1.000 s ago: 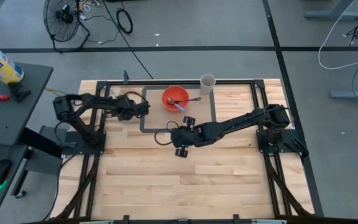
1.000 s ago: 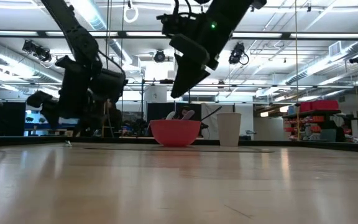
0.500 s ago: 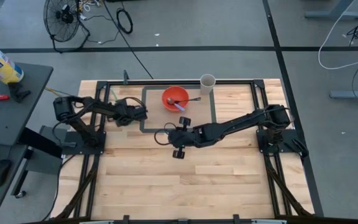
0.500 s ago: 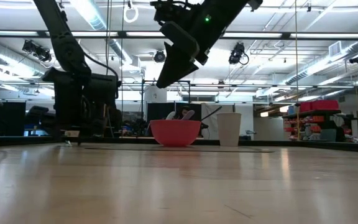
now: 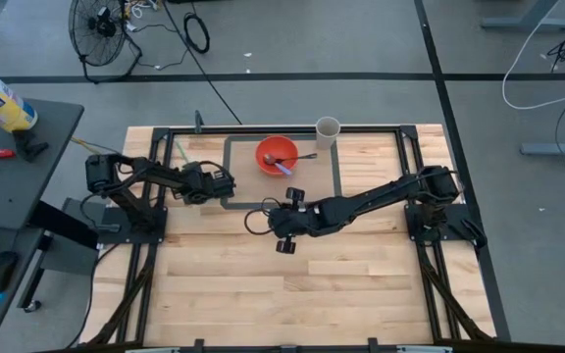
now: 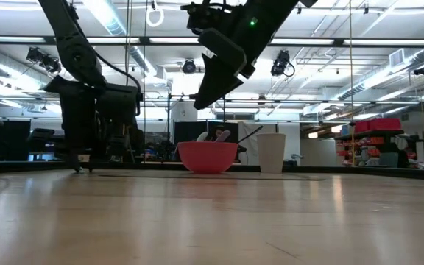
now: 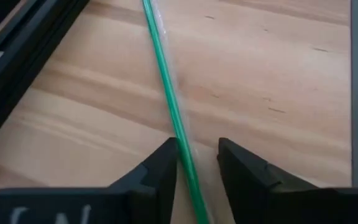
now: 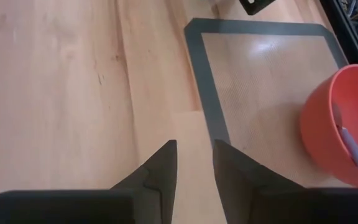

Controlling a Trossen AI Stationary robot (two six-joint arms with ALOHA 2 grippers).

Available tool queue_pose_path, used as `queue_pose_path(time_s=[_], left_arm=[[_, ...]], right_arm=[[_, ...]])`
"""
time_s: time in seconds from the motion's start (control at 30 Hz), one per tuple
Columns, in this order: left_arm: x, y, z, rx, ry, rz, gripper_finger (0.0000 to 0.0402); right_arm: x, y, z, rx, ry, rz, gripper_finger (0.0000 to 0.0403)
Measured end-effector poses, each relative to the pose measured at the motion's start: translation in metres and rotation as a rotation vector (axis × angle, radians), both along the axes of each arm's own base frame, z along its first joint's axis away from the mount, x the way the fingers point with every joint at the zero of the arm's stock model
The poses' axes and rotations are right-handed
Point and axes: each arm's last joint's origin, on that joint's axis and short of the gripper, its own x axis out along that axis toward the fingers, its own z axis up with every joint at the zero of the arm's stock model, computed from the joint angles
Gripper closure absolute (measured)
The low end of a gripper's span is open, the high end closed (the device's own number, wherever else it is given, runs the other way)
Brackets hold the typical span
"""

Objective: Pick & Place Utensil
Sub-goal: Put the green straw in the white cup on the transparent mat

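Note:
A thin green stick-like utensil (image 7: 163, 81) lies flat on the wood table, left of the grey mat (image 5: 233, 201). My left gripper (image 7: 197, 158) (image 5: 209, 183) is down at the table and open, one finger on each side of the stick near its nearer end. On the mat stands an orange bowl (image 5: 277, 155) (image 6: 207, 157) with a purple utensil (image 5: 284, 169) and a dark spoon (image 5: 304, 157) leaning on its rim. My right gripper (image 8: 194, 155) (image 5: 271, 219) hovers high over the mat's near edge, narrowly open and empty. My left gripper comes from above, its fingers across the green stick (image 7: 182, 152). The stick runs close along the inner face of one finger (image 7: 166, 162). Whether that finger touches it, I cannot tell. The stick lies on the table.
A white cup (image 5: 328, 129) (image 6: 271, 152) stands just beyond the mat's far right corner. The black frame rail (image 7: 17, 43) runs along the table's left side close to the stick. Bare wood lies toward the near edge.
My left gripper has moved toward the table's near edge and come down from above the table to its surface, by the green stick. My right gripper has shifted slightly toward the near edge, staying high.

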Motion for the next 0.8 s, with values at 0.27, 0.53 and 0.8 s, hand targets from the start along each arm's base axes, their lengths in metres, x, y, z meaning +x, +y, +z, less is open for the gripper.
queue_pose_path(time_s=[0.27, 0.53, 0.8], left_arm=[[0.0, -0.014, 0.0, -0.016, 0.013, -0.027, 0.03], [0.002, -0.018, 0.0, -0.003, 0.014, -0.053, 0.0303], [0.002, -0.019, 0.0, -0.004, 0.015, -0.061, 0.0336]], right_arm=[[0.0, 0.001, 0.0, 0.005, -0.001, -0.006, 0.0295], [0.0, 0.001, 0.0, 0.004, -0.001, -0.007, 0.0295], [-0.015, -0.003, 0.007, -0.051, 0.083, -0.046, 0.0295]])
